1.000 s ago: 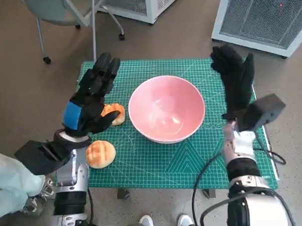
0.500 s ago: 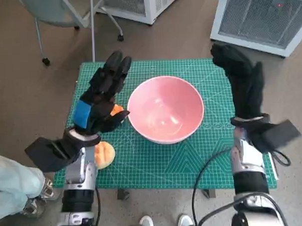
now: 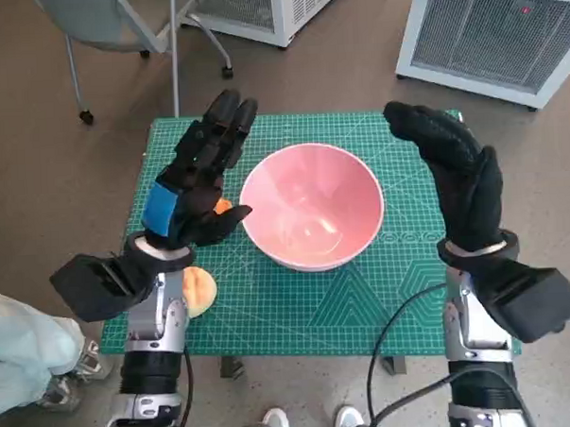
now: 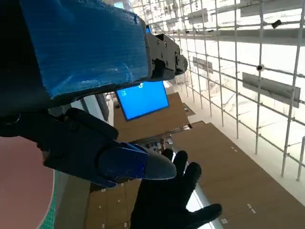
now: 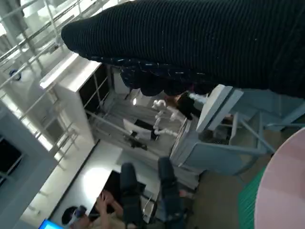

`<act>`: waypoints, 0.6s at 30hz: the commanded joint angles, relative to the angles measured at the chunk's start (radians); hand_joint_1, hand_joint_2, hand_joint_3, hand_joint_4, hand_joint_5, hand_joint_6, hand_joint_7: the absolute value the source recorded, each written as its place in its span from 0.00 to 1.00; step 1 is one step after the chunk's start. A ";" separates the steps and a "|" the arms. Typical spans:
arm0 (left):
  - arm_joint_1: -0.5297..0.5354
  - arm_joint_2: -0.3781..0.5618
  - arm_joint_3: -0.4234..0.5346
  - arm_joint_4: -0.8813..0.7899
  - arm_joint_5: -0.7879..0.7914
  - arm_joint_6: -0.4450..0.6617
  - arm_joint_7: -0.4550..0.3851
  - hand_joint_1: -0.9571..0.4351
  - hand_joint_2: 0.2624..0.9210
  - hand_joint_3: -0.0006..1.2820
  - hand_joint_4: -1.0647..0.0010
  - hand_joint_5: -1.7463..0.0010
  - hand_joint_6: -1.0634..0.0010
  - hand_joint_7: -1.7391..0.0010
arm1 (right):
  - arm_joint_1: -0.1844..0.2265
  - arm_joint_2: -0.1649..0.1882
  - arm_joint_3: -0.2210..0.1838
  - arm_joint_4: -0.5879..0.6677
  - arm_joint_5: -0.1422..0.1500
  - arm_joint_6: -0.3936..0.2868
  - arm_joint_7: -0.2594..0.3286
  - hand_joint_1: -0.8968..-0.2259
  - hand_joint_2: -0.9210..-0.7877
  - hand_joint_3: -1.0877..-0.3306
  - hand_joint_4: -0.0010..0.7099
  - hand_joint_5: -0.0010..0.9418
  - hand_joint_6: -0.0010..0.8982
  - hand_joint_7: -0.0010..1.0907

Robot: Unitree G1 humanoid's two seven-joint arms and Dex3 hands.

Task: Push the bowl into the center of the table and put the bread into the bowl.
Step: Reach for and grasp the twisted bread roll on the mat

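The green cutting mat (image 3: 299,307) carried the pink bowl (image 3: 311,205) near its centre — probably rigid, smooth and slippery, best pushed at the rim. The left hand (image 3: 196,179) and right hand (image 3: 454,173) flanked it, fingers extended, holding nothing. 2 bread rolls (image 3: 199,290) — likely soft, light — lay beside the bowl under the left hand.

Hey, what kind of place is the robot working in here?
Probably a robotics lab or workshop. The table wears a green cutting mat, white vented equipment cabinets stand on the floor, and the right wrist view shows another white robot in a tall industrial hall.
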 commanded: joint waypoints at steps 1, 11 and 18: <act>-0.013 0.018 0.006 -0.012 -0.007 -0.014 -0.017 0.24 1.00 0.16 0.88 1.00 0.79 1.00 | 0.034 -0.013 0.007 -0.013 -0.005 0.019 -0.002 0.22 0.00 0.44 0.21 0.00 0.06 0.44; -0.040 0.168 0.041 0.021 0.076 -0.073 -0.036 0.24 1.00 0.15 0.96 1.00 0.82 1.00 | 0.043 -0.013 0.018 -0.029 -0.002 0.027 0.006 0.21 0.00 0.43 0.21 0.00 0.02 0.49; -0.072 0.362 0.030 0.056 0.249 -0.097 -0.025 0.27 0.96 0.05 1.00 1.00 0.89 1.00 | 0.043 -0.015 0.030 -0.035 -0.012 0.028 0.005 0.21 0.00 0.44 0.21 0.00 0.00 0.49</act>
